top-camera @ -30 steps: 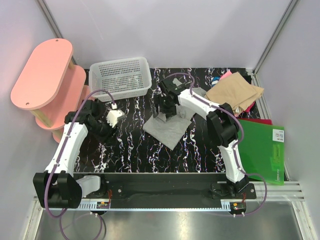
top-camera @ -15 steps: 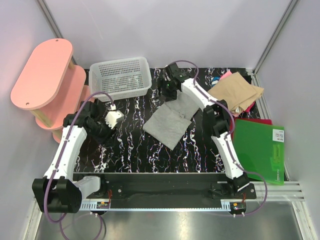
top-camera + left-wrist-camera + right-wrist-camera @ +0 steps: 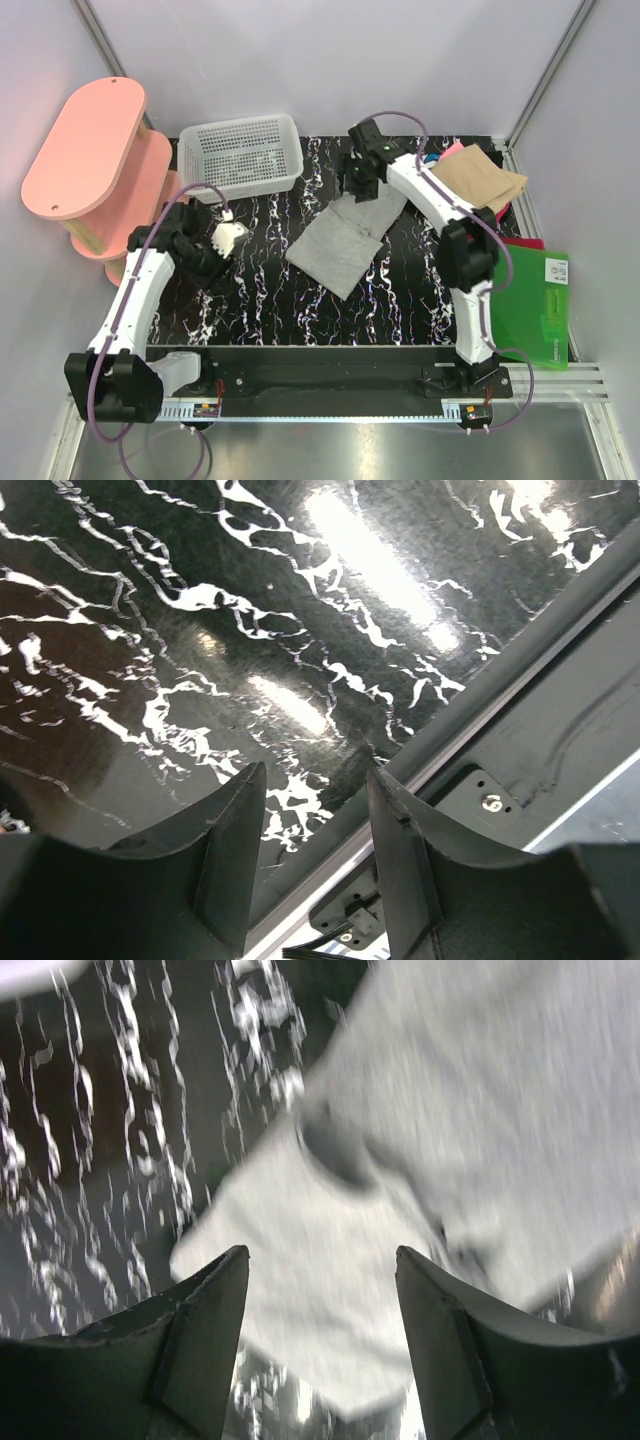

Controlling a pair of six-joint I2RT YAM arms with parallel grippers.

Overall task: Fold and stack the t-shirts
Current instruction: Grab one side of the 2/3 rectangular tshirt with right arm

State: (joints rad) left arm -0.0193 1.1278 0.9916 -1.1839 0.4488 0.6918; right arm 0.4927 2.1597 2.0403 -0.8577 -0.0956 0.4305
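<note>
A light grey t-shirt (image 3: pixel 342 240) lies partly folded on the black marbled table, one edge reaching up towards the far side. My right gripper (image 3: pixel 357 183) hangs over its far edge, open and empty; in the right wrist view (image 3: pixel 322 1260) the grey cloth (image 3: pixel 330 1250) lies blurred below the spread fingers. A tan folded shirt (image 3: pixel 470 183) rests at the far right on pink and blue cloth (image 3: pixel 449 150). My left gripper (image 3: pixel 232 237) is open and empty over bare table at the left; the left wrist view (image 3: pixel 315 780) shows only table and the front rail.
A white mesh basket (image 3: pixel 240 152) stands at the far left of the table. A flat green board (image 3: pixel 530 305) lies at the right edge. A pink two-tier stand (image 3: pixel 95 160) is outside the table at the left.
My right gripper has let go of the grey shirt's edge and moved up and to the right, towards the far side. The shirt's far part now lies spread out. The left arm has barely moved.
</note>
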